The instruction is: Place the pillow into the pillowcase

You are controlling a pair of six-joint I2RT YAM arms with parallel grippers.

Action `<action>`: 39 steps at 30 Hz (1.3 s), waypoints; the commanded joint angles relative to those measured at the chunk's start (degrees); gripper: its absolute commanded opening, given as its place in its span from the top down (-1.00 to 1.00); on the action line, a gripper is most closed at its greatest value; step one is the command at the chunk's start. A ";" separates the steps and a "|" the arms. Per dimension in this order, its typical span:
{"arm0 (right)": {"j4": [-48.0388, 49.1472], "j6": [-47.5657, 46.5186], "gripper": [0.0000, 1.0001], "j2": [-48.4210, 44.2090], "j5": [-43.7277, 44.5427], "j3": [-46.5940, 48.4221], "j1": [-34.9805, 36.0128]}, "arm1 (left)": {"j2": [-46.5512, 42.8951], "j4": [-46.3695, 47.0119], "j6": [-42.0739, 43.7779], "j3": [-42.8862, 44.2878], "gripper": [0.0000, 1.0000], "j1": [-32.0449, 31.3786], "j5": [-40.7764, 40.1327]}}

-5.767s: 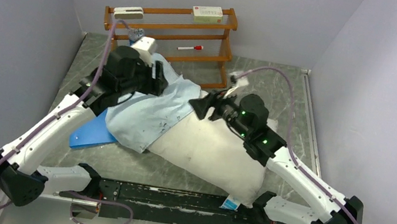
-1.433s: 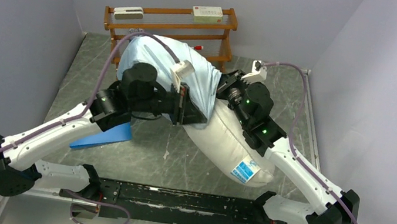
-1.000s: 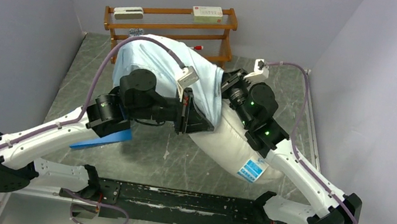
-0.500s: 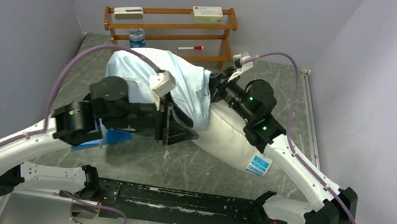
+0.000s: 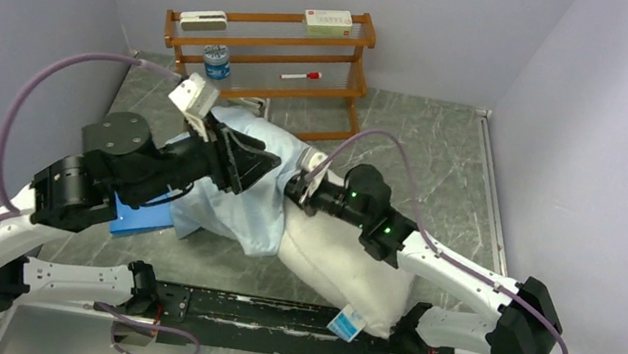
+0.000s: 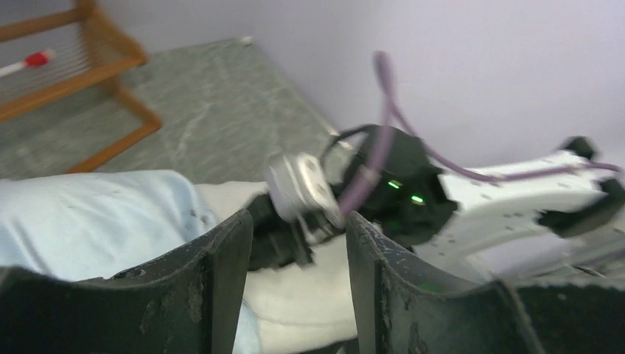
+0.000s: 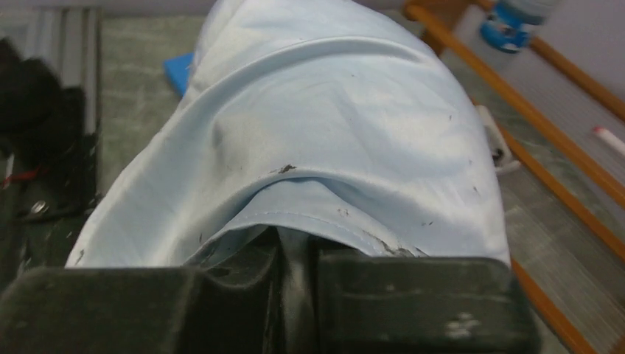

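Note:
The white pillow (image 5: 343,271) lies slantwise on the table, its near corner by the arm bases. The sky-blue pillowcase (image 5: 237,194) covers its far left part. My right gripper (image 5: 294,187) sits at the case's open hem. In the right wrist view the gripper (image 7: 295,247) is shut, with the pillowcase (image 7: 332,133) hem draped over its tips. My left gripper (image 5: 261,164) hovers open well above the case, holding nothing. Through the open left gripper (image 6: 298,228) I see the pillow (image 6: 309,295), the pillowcase (image 6: 88,214) and the right wrist.
A wooden rack (image 5: 270,34) at the back holds a box (image 5: 328,19), a red marker (image 5: 301,75) and a blue can (image 5: 216,60). A flat bright-blue rectangle (image 5: 140,217) lies under the left arm. Walls close both sides.
The pillow and case have come down from a raised, bunched pose toward the near side. My left gripper has let go of the case, opened and risen.

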 commanded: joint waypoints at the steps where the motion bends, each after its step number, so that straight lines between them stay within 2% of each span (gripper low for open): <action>1: -4.40 -5.32 0.63 -1.18 0.08 0.98 4.96 | 3.26 -10.94 -1.77 3.25 -0.10 -0.27 -15.02; 3: -6.70 -0.20 0.43 -2.62 -0.39 0.46 5.13 | 3.96 -13.40 -1.68 3.80 -0.12 -0.25 -18.96; 6: -12.42 5.76 -0.02 -5.25 1.39 1.80 5.15 | 4.80 -15.19 -1.40 3.56 -0.14 -0.29 -22.95; 12: -28.89 12.59 -0.66 -7.64 6.32 9.00 4.71 | 8.14 -15.81 -0.41 2.56 -0.25 -0.10 -25.18; 15: -32.83 16.29 -0.93 -8.17 6.21 12.29 2.62 | 10.77 -16.14 0.21 2.47 -0.26 1.14 -25.12; 22: -36.25 23.46 -0.98 -7.33 -0.17 14.37 -10.59 | 15.91 -13.10 2.39 1.54 -0.24 9.78 -12.82; 26: -38.21 24.64 -0.98 -4.19 -4.91 13.46 -18.07 | 20.11 -10.05 5.50 0.51 -0.27 11.30 -7.74; 30: -36.00 26.79 -0.96 -1.07 -15.33 9.90 -24.77 | 25.79 -8.63 8.18 1.34 -0.34 11.30 -3.85; 34: -38.31 25.30 -0.91 4.30 -15.64 9.63 -26.07 | 30.21 -9.41 9.02 1.75 -0.37 11.27 -1.68; 39: -35.22 26.21 -0.89 9.15 -22.59 6.40 -26.07 | 32.69 -12.61 7.80 -0.63 -0.38 11.24 -1.24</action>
